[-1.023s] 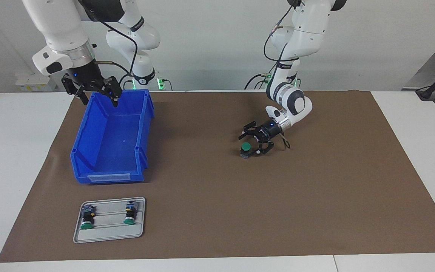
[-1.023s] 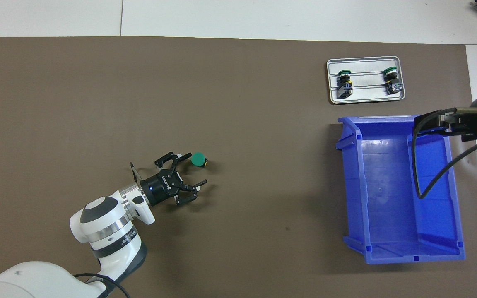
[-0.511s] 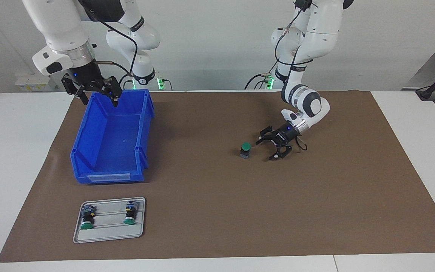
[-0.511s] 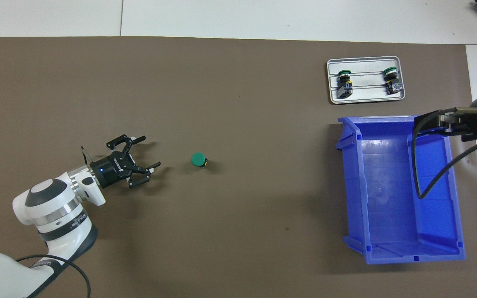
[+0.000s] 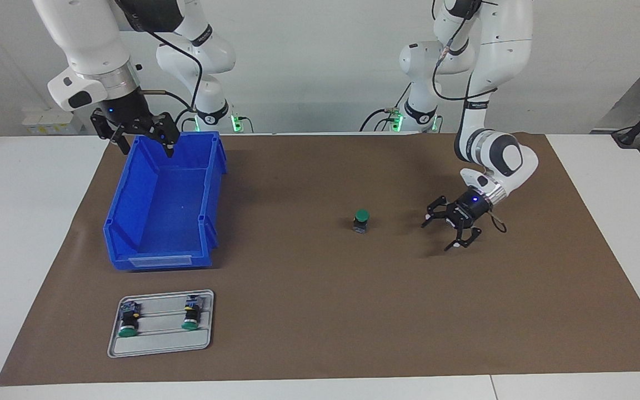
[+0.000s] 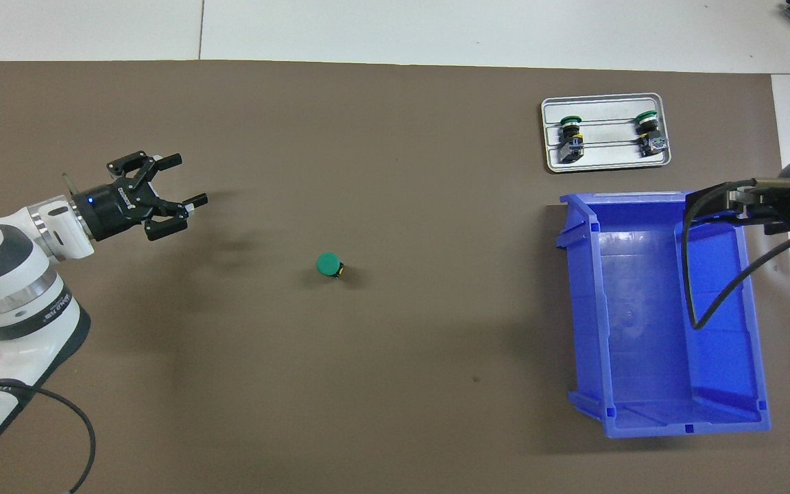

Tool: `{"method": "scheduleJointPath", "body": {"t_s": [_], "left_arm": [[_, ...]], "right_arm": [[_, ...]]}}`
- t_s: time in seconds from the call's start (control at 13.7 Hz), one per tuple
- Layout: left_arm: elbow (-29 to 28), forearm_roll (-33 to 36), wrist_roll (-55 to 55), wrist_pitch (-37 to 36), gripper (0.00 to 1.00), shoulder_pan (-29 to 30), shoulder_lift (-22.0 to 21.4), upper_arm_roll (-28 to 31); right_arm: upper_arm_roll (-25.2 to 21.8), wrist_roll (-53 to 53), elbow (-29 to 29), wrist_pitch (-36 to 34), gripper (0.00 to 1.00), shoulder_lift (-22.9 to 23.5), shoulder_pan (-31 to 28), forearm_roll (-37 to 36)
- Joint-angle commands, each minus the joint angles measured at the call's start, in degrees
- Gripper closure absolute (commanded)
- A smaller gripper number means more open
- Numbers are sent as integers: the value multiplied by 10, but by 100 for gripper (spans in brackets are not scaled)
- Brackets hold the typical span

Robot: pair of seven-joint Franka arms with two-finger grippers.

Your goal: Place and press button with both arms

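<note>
A button (image 5: 361, 220) with a round green cap stands upright on the brown mat (image 5: 320, 311), alone near the middle; from overhead the button (image 6: 328, 264) shows mostly its cap. My left gripper (image 5: 436, 235) hangs low over the mat, well away from the button toward the left arm's end of the table. It is open and holds nothing, as the left gripper (image 6: 189, 180) also shows from overhead. My right gripper (image 5: 148, 147) waits, open and empty, over the blue bin's (image 5: 161, 259) end farthest from the robots.
The blue bin (image 6: 581, 309) has nothing in it. A grey tray (image 5: 159, 347) sits farther from the robots than the bin and holds two more green-capped buttons (image 5: 127, 323) (image 5: 191, 316) lying on their sides. The tray (image 6: 607, 159) also shows overhead.
My left gripper has drawn away from the button toward the left arm's end of the table, leaving the button standing on the mat. The right arm has not moved.
</note>
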Motion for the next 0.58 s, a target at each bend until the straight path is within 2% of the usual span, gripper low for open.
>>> {"method": "scheduleJointPath", "body": {"t_s": [0.0,0.15,0.37,0.51], "left_arm": [[99,84,-141,-23,8,13,34,-6],[148,164,-254,-26,8,12,36,-7],[173,228,-366,-34,8,3,9,-6],[205,327,-476,-55,8,1,-8,-8]], "right_arm": [[-2,-9,-7,-1,0,-8,1,-1],[-2,-9,-8,-1,0,-8,1,-1],[-1,-9,-8,-1,0,-8,1,-1],[-2,-9,-8,-1,0,-8,1,-1]]}}
